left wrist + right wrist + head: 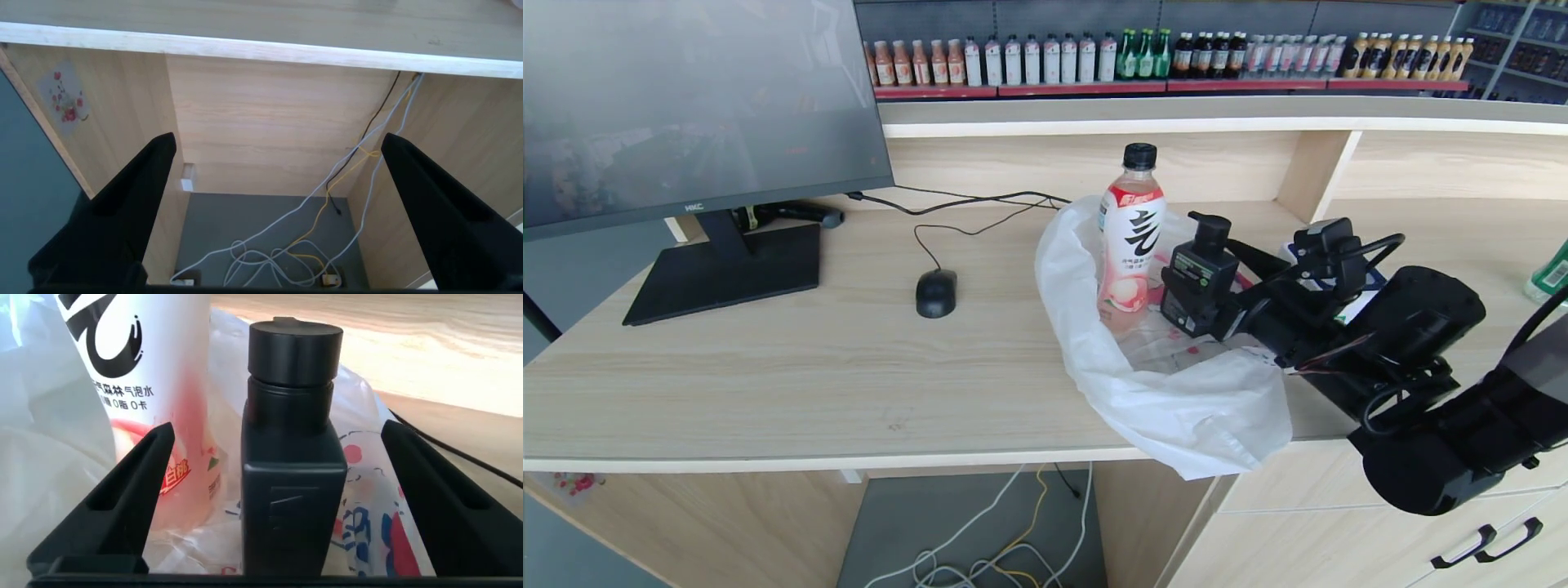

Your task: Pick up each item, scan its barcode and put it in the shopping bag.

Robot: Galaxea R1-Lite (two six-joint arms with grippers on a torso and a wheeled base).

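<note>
A white shopping bag lies open on the wooden counter, its mouth hanging over the front edge. Inside it stands a pink-and-white drink bottle with a black cap, seen close up in the right wrist view. Beside that bottle, also in the bag, a black bottle stands upright. My right gripper is open around the black bottle, its fingers well apart from the bottle's sides. Below the counter's front edge my left gripper hangs open and holds nothing.
A monitor on a black stand fills the counter's left, a black handheld scanner behind it and a mouse in the middle. A green item lies at the right edge. Loose cables lie under the counter.
</note>
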